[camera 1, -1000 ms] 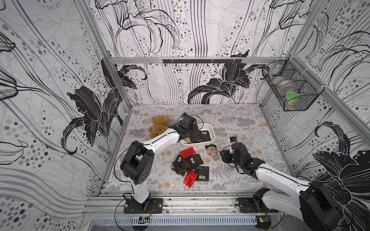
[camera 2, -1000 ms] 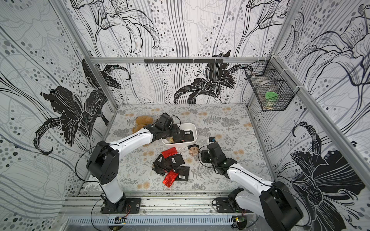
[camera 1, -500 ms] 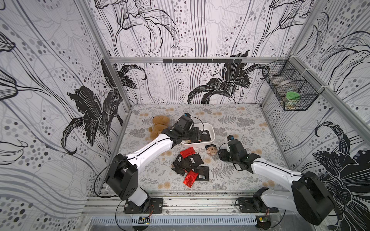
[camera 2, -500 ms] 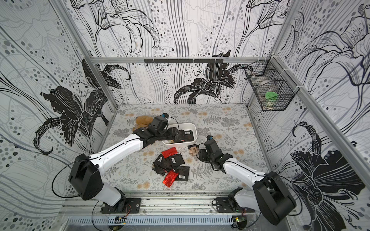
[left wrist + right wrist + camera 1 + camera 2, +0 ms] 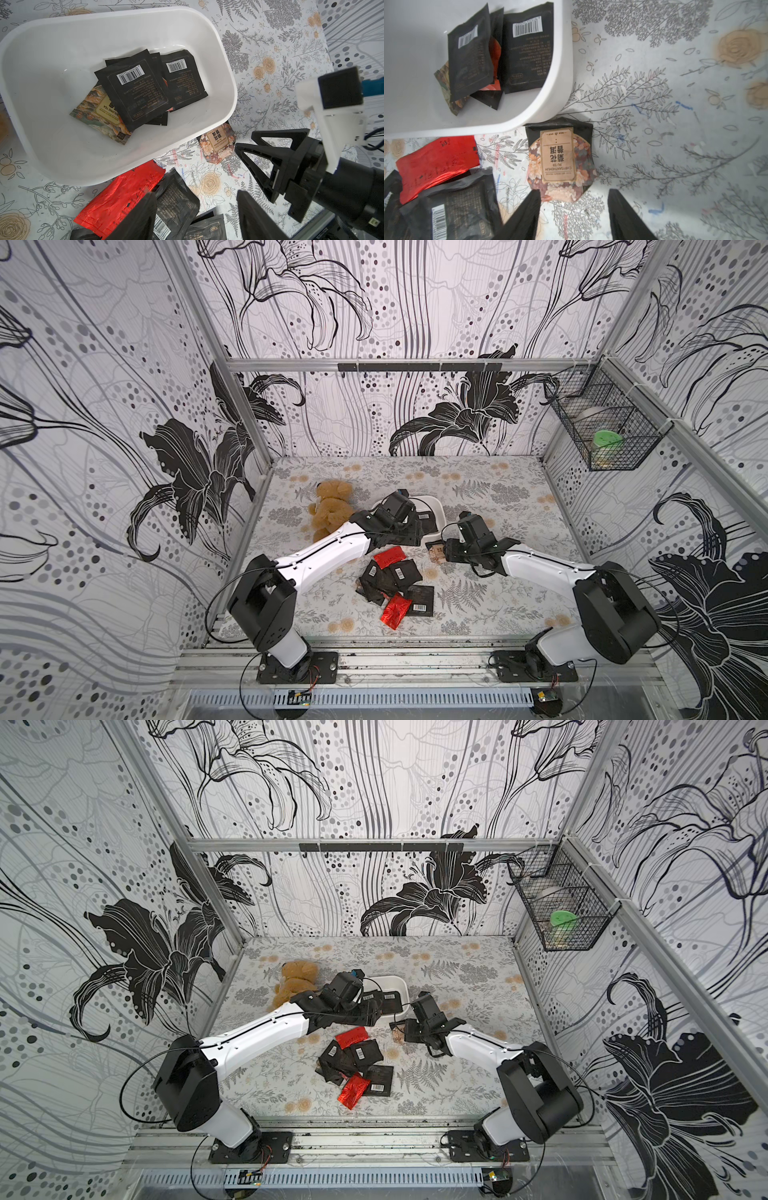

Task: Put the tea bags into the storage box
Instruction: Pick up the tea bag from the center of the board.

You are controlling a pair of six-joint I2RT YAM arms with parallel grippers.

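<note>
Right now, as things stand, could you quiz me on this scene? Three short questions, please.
1. True or false: the box already holds tea bags.
2. What lies on the table just ahead of the right gripper? A: floral sachet; B: spoon; C: cup.
3. What does the left gripper hold?
Key: 1 true; 2 A; 3 nothing, it is open.
</note>
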